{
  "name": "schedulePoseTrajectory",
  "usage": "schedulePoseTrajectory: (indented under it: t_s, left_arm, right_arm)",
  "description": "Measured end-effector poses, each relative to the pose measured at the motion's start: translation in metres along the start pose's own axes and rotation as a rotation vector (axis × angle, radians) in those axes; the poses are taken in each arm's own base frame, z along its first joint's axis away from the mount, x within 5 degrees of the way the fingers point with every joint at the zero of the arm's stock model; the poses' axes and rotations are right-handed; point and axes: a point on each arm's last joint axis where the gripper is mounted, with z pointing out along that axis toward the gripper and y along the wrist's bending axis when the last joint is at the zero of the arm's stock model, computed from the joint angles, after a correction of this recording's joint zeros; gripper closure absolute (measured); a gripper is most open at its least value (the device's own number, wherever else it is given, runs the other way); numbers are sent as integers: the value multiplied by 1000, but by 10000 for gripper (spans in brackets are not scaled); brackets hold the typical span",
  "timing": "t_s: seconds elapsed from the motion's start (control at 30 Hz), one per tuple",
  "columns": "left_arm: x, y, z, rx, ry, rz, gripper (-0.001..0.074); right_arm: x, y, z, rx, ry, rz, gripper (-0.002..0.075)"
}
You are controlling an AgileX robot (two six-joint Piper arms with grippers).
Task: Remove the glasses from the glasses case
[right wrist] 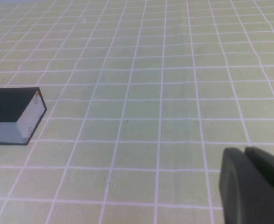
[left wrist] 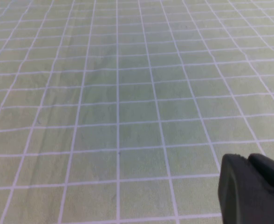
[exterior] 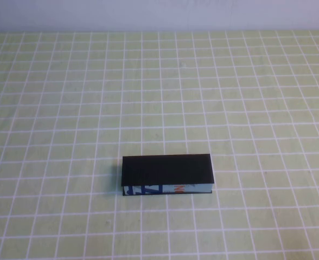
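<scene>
Nearest in the high view, the glasses case point(exterior: 166, 176) lies closed on the worktop point(exterior: 257, 108), a little toward the robot from the middle. Its long side runs left to right. The matte black lid faces up, and the white front side with blue and orange printed marks faces the robot. The glasses cannot be seen with the lid down.

The worktop is covered with a pale green cloth ruled into squares by white lines, and it stretches away bare behind the case to a light wall point(exterior: 159, 13) at the far edge.

Neither arm shows in the high view. The left gripper point(left wrist: 253, 189) appears only in its own wrist view, as a dark rounded shape at the picture's edge above the green grid, with no object near it; whether its fingers are apart or together I cannot tell. The right gripper point(right wrist: 253, 186) shows the same way in the right wrist view, a dark shape above the cloth, well apart from one end of the glasses case point(right wrist: 16, 114). The state of its fingers cannot be told either.
</scene>
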Motion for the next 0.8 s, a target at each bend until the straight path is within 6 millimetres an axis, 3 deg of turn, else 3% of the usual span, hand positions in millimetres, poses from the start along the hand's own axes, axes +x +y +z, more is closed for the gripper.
schedulePoseTrajectory:
  t_s: [0.8]
  left_arm:
    - [0, -1, 0, 7, -2, -20, 739]
  right_arm:
    - [0, 0, 0, 0, 0, 0, 743]
